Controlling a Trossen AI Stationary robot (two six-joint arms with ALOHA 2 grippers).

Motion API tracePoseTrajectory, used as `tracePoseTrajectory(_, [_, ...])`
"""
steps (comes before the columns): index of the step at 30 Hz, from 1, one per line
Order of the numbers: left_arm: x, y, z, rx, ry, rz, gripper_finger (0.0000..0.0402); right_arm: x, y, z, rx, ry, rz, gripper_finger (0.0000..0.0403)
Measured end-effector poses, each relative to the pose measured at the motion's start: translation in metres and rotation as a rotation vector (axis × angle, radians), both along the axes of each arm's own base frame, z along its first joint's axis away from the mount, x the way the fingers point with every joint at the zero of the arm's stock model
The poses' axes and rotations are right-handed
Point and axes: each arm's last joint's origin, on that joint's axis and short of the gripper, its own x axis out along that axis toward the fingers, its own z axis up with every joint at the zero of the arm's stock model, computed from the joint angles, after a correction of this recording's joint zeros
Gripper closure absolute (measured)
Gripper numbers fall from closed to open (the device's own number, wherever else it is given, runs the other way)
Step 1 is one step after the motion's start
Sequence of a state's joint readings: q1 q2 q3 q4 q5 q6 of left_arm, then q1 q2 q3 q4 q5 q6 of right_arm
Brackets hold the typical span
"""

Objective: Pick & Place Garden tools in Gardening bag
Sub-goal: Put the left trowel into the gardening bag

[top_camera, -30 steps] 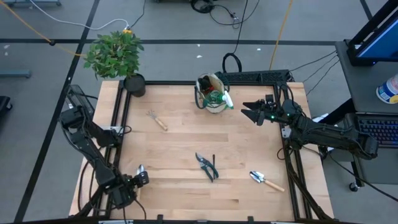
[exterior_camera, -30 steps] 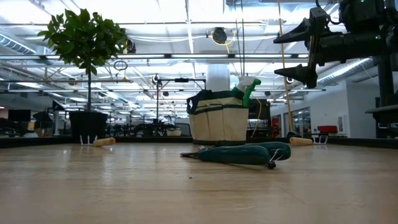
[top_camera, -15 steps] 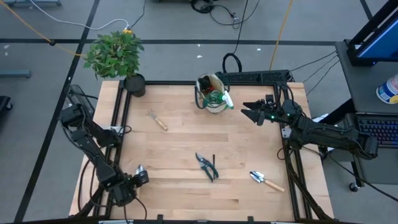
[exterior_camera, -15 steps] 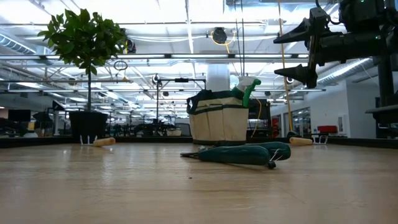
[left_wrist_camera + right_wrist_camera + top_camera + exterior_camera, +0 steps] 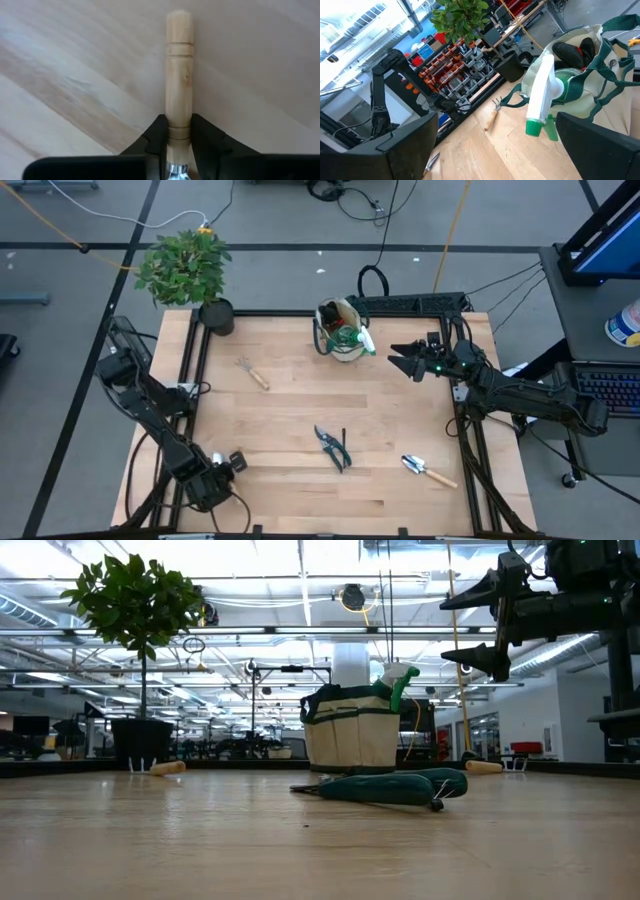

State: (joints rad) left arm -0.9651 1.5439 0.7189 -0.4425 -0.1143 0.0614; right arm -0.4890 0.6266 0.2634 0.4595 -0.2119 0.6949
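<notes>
My left jaws [image 5: 179, 137] are clamped on the wooden handle [image 5: 179, 65] of a small hand tool, gripping it near the metal collar so that most of the handle juts out ahead of them over the table [image 5: 75, 75]; this sits at the near left corner of the table [image 5: 300, 400], and I cannot make out the tool's head. I judge the step in hand to be the pick-up of this tool, with the carry to the gardening bag [image 5: 340, 330] yet to come. The bag stands well away from these jaws, at the far edge of the table, with the green spray bottle [image 5: 545, 95] already leaning out of its mouth. My right jaws [image 5: 408, 360] hang spread apart and empty just beside the bag, waiting. Three tools lie loose between the two arms: a small fork [image 5: 252, 372], the pruning shears [image 5: 333, 446] and a trowel [image 5: 428, 470]. The next move calls for a clean lift, a long reach across to the bag's mouth, and a drop that clears the bottle and the green handles.
</notes>
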Motion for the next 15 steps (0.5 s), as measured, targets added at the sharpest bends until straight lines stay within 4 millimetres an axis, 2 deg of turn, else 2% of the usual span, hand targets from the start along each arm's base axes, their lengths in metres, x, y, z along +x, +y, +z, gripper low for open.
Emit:
tracePoseTrajectory(6, [0.017,0.006,0.003,0.007,-0.082,0.105,0.0337,0.000,0.000,0.000,0.000,0.000,0.000,0.0009])
tracePoseTrajectory(15, [0.054,0.011,0.029,-0.002,-0.222,0.250,0.0337,0.000,0.000,0.000,0.000,0.000,0.000,0.0009])
